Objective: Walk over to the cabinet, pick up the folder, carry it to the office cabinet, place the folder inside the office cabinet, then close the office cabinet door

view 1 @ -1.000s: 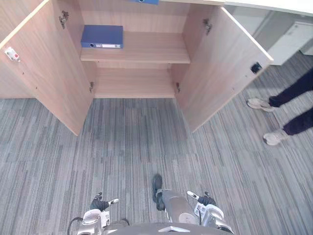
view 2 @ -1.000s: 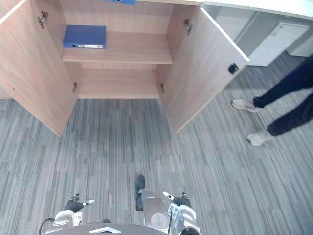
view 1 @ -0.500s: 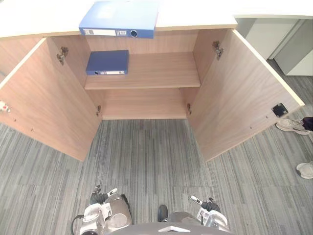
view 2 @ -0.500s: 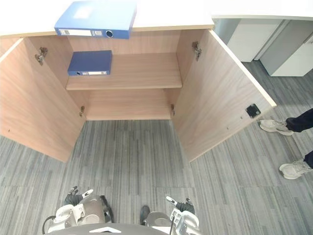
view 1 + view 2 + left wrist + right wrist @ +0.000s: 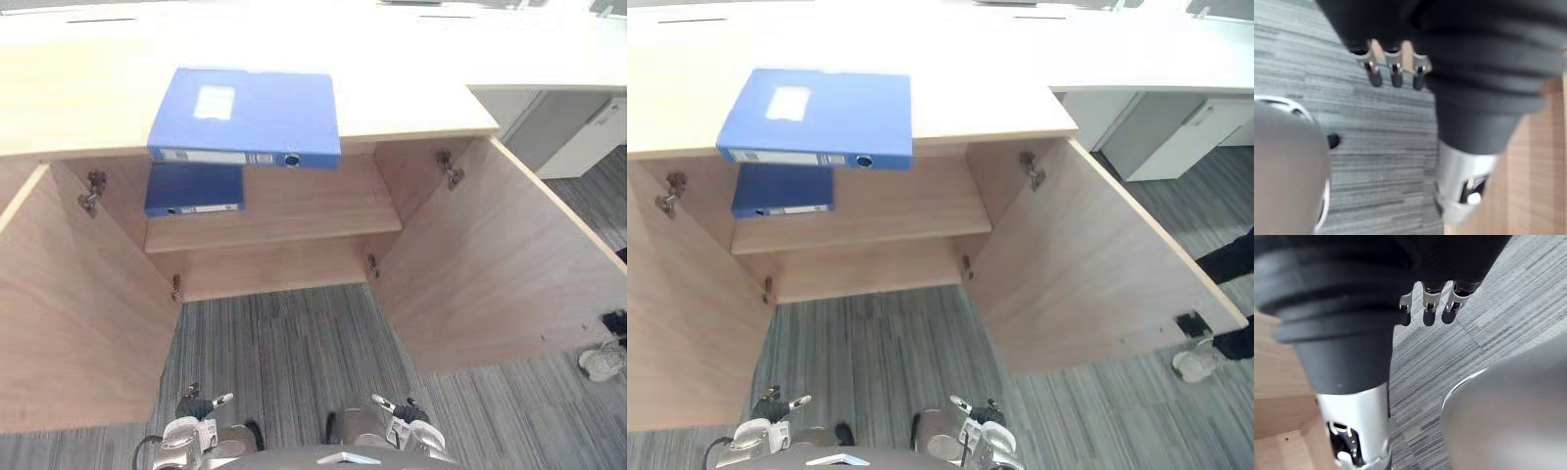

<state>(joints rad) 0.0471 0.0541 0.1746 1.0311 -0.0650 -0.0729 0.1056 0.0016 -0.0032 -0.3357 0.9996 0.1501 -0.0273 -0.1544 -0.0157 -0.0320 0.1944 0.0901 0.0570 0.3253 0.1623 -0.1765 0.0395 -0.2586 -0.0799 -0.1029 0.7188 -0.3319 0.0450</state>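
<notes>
The cabinet (image 5: 411,98) fills the top half of the frame with both doors swung open, the left door (image 5: 69,313) down the left side and the right door (image 5: 500,264) out to the right. One folder (image 5: 245,116) lies on top of it, upper left of centre, poking over the front edge. Right below that a second folder (image 5: 194,189) lies at the left end of the inner shelf (image 5: 304,206), with carpet (image 5: 284,343) in front of the opening, a person's shoe (image 5: 600,360) at the right edge past the right door, and the left hand (image 5: 196,404) and right hand (image 5: 407,409) down at the bottom edge.
</notes>
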